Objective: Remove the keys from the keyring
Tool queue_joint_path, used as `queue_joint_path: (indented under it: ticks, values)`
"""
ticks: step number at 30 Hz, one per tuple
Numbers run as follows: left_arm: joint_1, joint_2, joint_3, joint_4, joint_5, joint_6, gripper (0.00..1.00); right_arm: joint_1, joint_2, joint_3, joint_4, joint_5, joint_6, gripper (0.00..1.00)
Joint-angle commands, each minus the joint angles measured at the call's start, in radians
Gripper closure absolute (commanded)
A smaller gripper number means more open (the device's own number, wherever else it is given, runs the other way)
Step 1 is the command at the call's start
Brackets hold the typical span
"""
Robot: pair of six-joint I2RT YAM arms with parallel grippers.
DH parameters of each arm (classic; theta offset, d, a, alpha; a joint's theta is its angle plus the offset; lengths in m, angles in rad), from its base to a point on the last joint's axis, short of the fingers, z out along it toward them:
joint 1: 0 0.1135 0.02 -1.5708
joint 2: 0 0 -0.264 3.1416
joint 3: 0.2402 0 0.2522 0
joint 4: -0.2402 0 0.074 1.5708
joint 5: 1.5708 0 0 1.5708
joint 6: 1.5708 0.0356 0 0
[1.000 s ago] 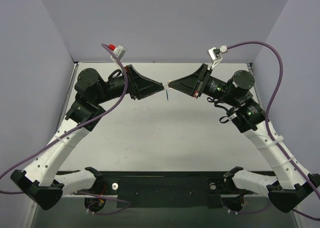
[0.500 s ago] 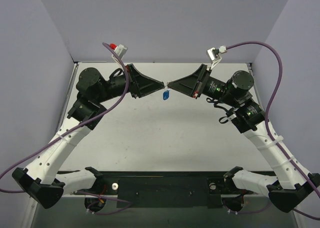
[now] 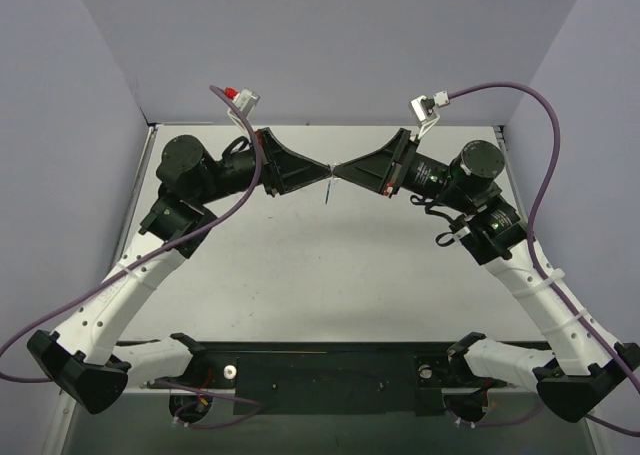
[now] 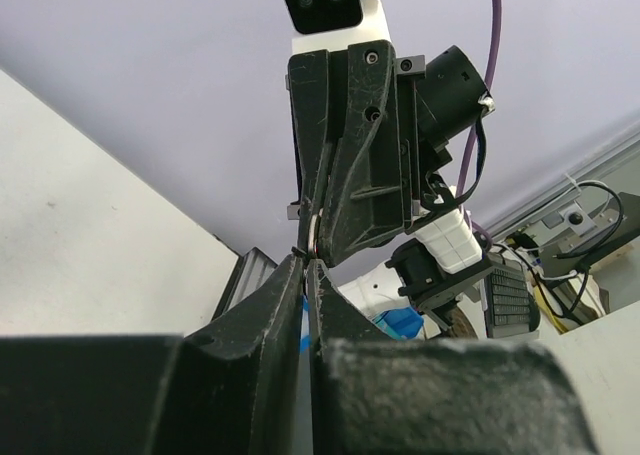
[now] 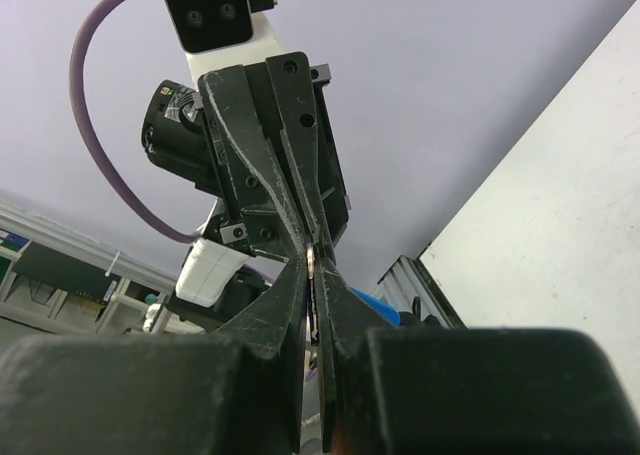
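Top cam overhead from rear; wrist cams close-up, facing each other

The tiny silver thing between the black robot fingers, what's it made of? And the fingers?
The tiny silver thing looks like bare metal: it glints. The left gripper and right gripper look like matte black plastic, grainy and dull, though possibly coated.

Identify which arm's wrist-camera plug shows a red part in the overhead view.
The left arm's plug: its tip is red, while the right arm's plug is plain grey and white.
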Motion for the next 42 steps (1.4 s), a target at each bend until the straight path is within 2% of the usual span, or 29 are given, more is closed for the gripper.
queue_joint_path:
  ticks: [1, 4, 10, 17, 28, 40, 41, 42]
  values:
    - [-0.008, -0.001, 0.007, 0.082, 0.017, -0.016, 0.89, 0.009, 0.002, 0.029, 0.069, 0.005, 0.001, 1.00]
    - [-0.011, -0.007, 0.001, 0.084, -0.003, -0.023, 1.00, 0.009, 0.001, 0.030, 0.069, 0.017, -0.001, 1.00]
    - [-0.062, -0.030, -0.036, 0.117, -0.124, -0.040, 1.00, 0.022, -0.007, -0.006, 0.090, 0.095, 0.012, 1.00]
    - [-0.143, -0.051, -0.074, 0.105, -0.390, -0.038, 1.00, 0.032, -0.001, -0.059, 0.096, 0.264, 0.035, 1.00]
    - [-0.247, -0.097, -0.201, 0.127, -0.714, -0.076, 1.00, 0.066, 0.028, -0.128, 0.110, 0.402, 0.065, 1.00]
    - [-0.303, -0.111, -0.215, 0.117, -0.825, -0.082, 1.00, 0.077, 0.019, -0.172, 0.144, 0.426, 0.079, 1.00]
    - [-0.303, -0.113, -0.211, 0.107, -0.826, -0.075, 0.96, 0.077, 0.018, -0.172, 0.141, 0.423, 0.076, 1.00]
    - [-0.303, -0.119, -0.208, 0.087, -0.826, -0.069, 0.88, 0.078, 0.013, -0.172, 0.132, 0.420, 0.075, 1.00]
